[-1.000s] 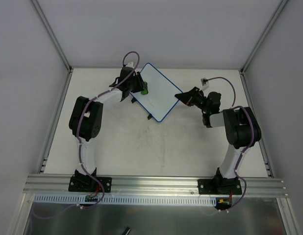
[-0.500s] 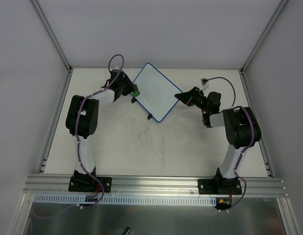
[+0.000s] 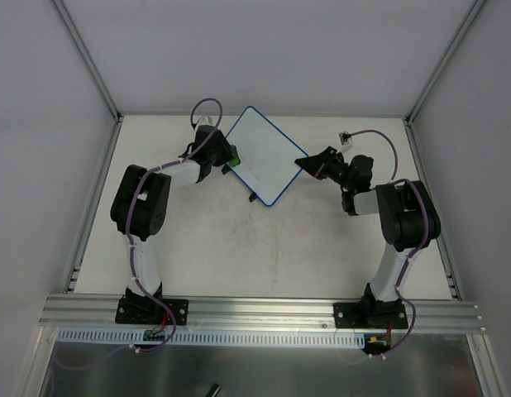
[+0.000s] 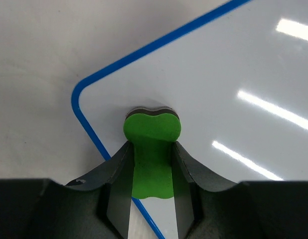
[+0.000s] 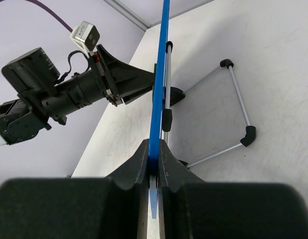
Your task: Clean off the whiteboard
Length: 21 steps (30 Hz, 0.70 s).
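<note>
Glossy white panel with a thin blue rim and rounded corners: the whiteboard [image 3: 264,161] stands tilted at 12 o'clock on the matte, scuffed surface [image 3: 239,248]. Its 3 o'clock edge is clamped in the right pincer [image 5: 154,149]. The left pincer [image 4: 152,154] is clamped on a green peanut-shaped eraser [image 4: 153,130] — dark underside against the board near its 9 o'clock corner.

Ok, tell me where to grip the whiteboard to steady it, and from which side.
Grip the whiteboard by its thin blue rim, edge-on from the right side, where the right gripper is clamped. The board stands propped on a wire stand, so the rim slips between the fingers, and the face is free for the eraser in the left gripper.
</note>
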### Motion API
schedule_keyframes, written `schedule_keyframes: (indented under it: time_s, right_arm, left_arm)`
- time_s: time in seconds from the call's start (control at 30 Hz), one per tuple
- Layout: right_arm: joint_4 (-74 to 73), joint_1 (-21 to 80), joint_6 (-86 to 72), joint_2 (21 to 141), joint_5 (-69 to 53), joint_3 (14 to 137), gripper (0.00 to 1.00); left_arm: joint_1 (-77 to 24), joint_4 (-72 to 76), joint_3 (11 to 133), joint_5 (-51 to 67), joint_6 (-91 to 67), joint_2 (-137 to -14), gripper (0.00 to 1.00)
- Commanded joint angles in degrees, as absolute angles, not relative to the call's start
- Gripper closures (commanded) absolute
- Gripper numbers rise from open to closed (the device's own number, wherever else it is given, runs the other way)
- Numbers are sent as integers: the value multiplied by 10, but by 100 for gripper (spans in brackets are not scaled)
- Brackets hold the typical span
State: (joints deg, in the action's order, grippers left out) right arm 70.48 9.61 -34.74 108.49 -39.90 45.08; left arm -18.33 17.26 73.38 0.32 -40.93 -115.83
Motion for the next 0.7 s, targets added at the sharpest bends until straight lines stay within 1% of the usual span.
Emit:
schedule_keyframes:
  time_s: [0.0, 0.1, 0.27, 0.43, 0.67]
  right_arm:
    - [856, 103, -356, 1082, -447, 450, 100]
    - [856, 104, -357, 1083, -447, 450, 100]
    - [858, 103, -359, 1084, -449, 452, 100]
    - [858, 103, -360, 1086, -450, 454, 100]
    - [859, 104, -361, 1088, -451, 455, 100]
  left_arm:
    - [-246, 168, 722, 4, -360, -1142, 100]
    - [-275, 181, 727, -22, -327, -1137, 100]
    - [-314, 199, 726, -27, -283, -1128, 100]
    - [-361, 223, 721, -14, -210, -1113, 100]
    - [-390, 238, 723, 26, -136, -1109, 100]
